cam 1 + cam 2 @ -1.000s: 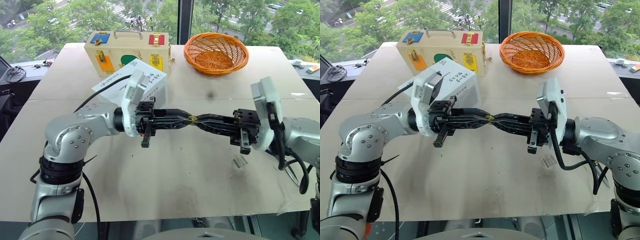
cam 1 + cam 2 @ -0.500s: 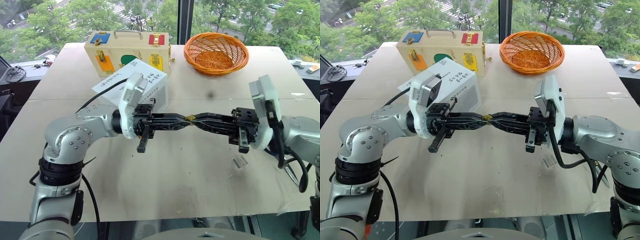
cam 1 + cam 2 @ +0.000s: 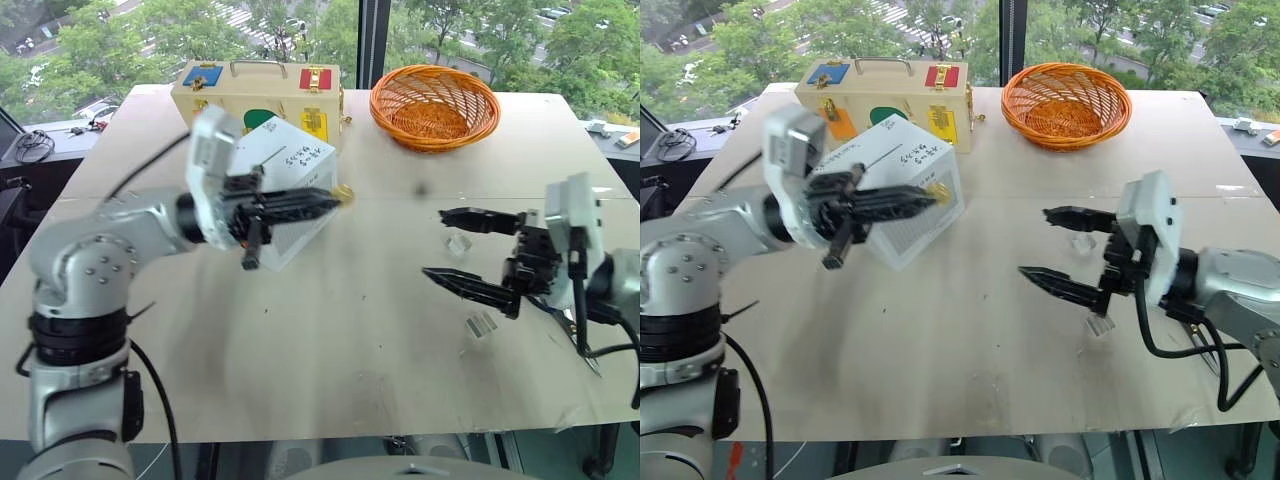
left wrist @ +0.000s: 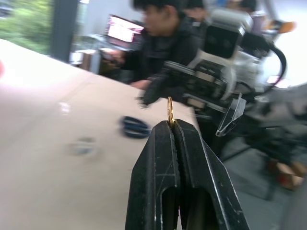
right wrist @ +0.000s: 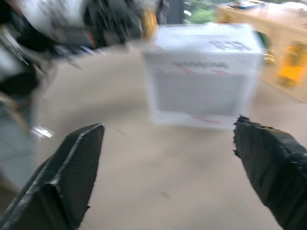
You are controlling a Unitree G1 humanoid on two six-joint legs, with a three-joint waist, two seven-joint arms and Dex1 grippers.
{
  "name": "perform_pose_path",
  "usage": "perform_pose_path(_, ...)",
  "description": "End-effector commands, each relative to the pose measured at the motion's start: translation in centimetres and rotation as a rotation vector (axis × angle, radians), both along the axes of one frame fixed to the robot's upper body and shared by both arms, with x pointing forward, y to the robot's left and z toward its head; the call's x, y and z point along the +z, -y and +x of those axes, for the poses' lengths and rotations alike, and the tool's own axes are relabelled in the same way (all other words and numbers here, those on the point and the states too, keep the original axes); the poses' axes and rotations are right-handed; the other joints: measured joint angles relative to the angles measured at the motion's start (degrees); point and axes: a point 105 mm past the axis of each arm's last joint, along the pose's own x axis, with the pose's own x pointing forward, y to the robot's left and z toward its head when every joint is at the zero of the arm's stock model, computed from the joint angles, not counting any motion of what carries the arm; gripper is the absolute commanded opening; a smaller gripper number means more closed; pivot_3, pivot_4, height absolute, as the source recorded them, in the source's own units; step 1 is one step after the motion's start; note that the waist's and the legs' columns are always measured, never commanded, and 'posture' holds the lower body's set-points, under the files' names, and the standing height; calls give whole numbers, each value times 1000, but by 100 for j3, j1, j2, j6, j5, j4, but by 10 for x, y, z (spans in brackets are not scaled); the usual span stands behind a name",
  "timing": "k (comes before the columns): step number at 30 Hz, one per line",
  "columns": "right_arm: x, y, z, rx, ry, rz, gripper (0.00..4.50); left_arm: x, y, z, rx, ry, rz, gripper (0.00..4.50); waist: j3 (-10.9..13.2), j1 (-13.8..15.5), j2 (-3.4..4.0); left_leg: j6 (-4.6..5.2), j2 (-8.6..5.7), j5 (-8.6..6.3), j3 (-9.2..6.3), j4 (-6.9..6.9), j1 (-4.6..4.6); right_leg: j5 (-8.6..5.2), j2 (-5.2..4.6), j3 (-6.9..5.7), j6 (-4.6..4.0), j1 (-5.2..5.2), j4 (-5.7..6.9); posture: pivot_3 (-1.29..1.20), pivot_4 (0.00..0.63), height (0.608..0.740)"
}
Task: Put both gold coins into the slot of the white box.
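A: The two black fingers of the left gripper (image 3: pixel 335 199) are pressed together on a small shiny gold coin (image 3: pixel 345 194), which stands on edge between the tips. The right gripper (image 3: pixel 452 248) has its fingers spread wide with nothing between them.

B: Where is the coin relative to the target?

A: Just beside the white cube-shaped box (image 3: pixel 290 205), at its right edge, and above the tabletop. The thin dark slot (image 3: pixel 884 160) runs across the top face, which carries the black handwriting.

B: What might go wrong?

A: Only a thin rim of the coin is pinched, so I judge it could twist or slip out on the way across. If it meets the slot at an angle it may bounce off the face, and a hard push could shove the box.

B: The second coin?

A: I cannot place it. Small clear plastic holders (image 3: pixel 481 324) lie near the right gripper.

B: Any text legible?

A: The handwriting is too small to read. No brand shows.
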Motion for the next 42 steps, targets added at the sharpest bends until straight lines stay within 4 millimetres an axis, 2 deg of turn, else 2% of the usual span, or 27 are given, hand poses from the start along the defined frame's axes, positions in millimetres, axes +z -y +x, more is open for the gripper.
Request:
perform_pose_path(1, 14, 6, -8, -11, 159, -48, 4415, 21, -14, 21, 206, 180, 86, 0, 0, 4, -1, 0, 0, 0, 0, -1, 3, 0, -1, 5, 1, 0, 0, 0, 150, 740)
perform_pose_path(5, 23, 6, -10, -33, 246, -29, 4415, 27, -32, 46, 392, 210, 229, 0, 1, -5, -1, 0, 0, 0, 1, -1, 3, 0, 0, 5, 1, 1, -1, 0, 150, 740)
perform_pose_path(7, 30, 2, -13, -17, 283, 4, 4415, 26, -42, 56, 455, 168, 313, 0, 1, -13, -1, 0, 0, 0, 2, -1, 3, 0, 1, 6, 1, 1, -1, 0, 150, 740)
perform_pose_path(9, 38, -3, -16, 6, 317, 58, 4415, 24, -49, 65, 489, 103, 348, 0, 1, -14, -1, 0, 0, 0, 1, -3, 2, 1, 1, 4, 1, 0, 0, 0, 150, 740)
perform_pose_path(13, 51, -15, -22, 67, 331, 161, 4415, 23, -63, 83, 571, 84, 368, 0, 1, -14, 0, 0, 0, 0, 1, -5, 2, 1, 0, 3, 0, -1, -1, 0, 150, 740)
perform_pose_path(17, 48, -26, -24, 104, 313, 165, 4415, 10, -68, 84, 572, 32, 428, 0, 3, -12, -1, -1, 1, 0, 1, -6, -6, 11, -1, 1, -18, -5, -3, 0, 150, 740)
perform_pose_path(23, 44, -26, -23, 100, 296, 162, 4415, 1, -75, 84, 582, -7, 470, 0, 3, -9, -1, -1, 0, 0, 0, -1, -26, 12, -2, -8, -18, -14, -6, 0, 150, 740)
perform_pose_path(32, 39, -24, -22, 91, 281, 149, 4415, -8, -82, 85, 608, 26, 555, 0, 3, -33, -1, -1, 1, 0, 1, 0, -20, 12, -1, -6, -18, -14, 0, 0, 150, 740)
perform_pose_path(35, 38, -23, -22, 87, 276, 148, 4415, -2, -80, 86, 610, 60, 526, 0, 3, -34, -1, -1, 1, 0, 1, -1, -13, 12, -1, -1, -18, -14, 5, 0, 150, 740)
perform_pose_path(38, 35, -21, -21, 69, 261, 143, 4500, 14, -78, 84, 617, 109, 447, 830, 3, -23, -1, 0, 1, 0, 1, 0, -11, 12, 0, 0, -18, -13, 9, 0, 150, 740)
perform_pose_path(39, 32, -19, -19, 54, 253, 137, 4500, 25, -74, 81, 601, 139, 390, 1323, 3, -15, -1, -1, 1, 0, 1, 0, -11, 12, 0, -2, -18, -13, 9, 0, 150, 740)
perform_pose_path(41, 25, -13, -14, -2, 223, 118, 4500, 46, -62, 67, 525, 147, 242, 2185, 3, -8, -2, -1, 2, 0, 1, 5, -20, 12, -1, -8, -18, -13, 8, 0, 150, 740)
perform_pose_path(42, 17, -6, -8, -62, 197, 101, 4500, 54, -48, 52, 423, 173, 156, 2598, 3, 4, -2, -1, 2, 0, 0, 6, -21, 12, -2, -8, -18, -14, 7, 0, 150, 740)
